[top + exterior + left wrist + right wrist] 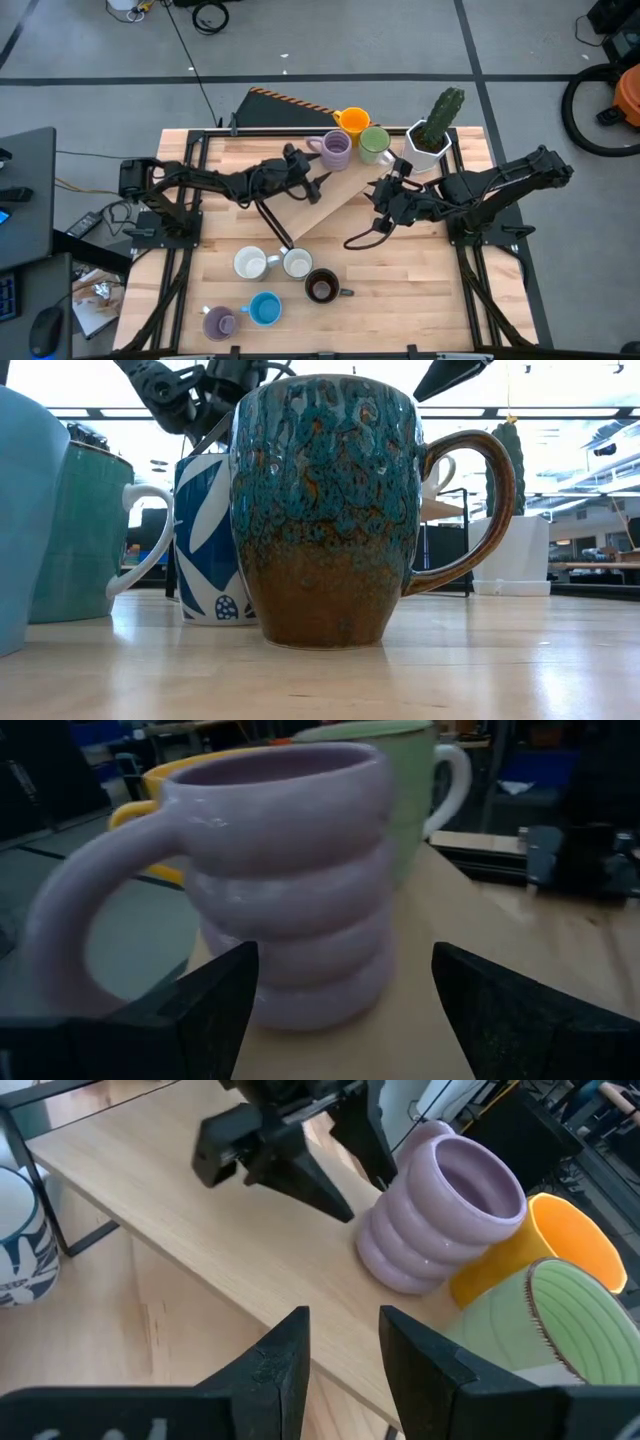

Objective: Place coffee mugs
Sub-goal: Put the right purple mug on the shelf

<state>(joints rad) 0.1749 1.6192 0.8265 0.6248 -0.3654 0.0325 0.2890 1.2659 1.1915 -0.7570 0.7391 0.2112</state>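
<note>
A purple ringed mug (335,150) stands upright on its base on a raised wooden shelf (322,208), with an orange mug (352,121) and a green mug (374,143) close behind it. My left gripper (322,182) is open, level with the shelf top, just short of the purple mug (290,890). Its fingers stand apart from the mug's sides. My right gripper (383,192) hovers over the shelf's right part, slightly open and empty. Two white mugs (250,264) (297,263), a dark brown one (320,287), a blue one (264,308) and a second purple one (220,322) stand on the table.
A white pot with a cactus (430,135) stands at the shelf's far right end, beside the green mug. The shelf runs slantwise on a black frame (275,225). Bare tabletop (420,290) lies on the near right. In the low view the brown mug (320,510) fills the foreground.
</note>
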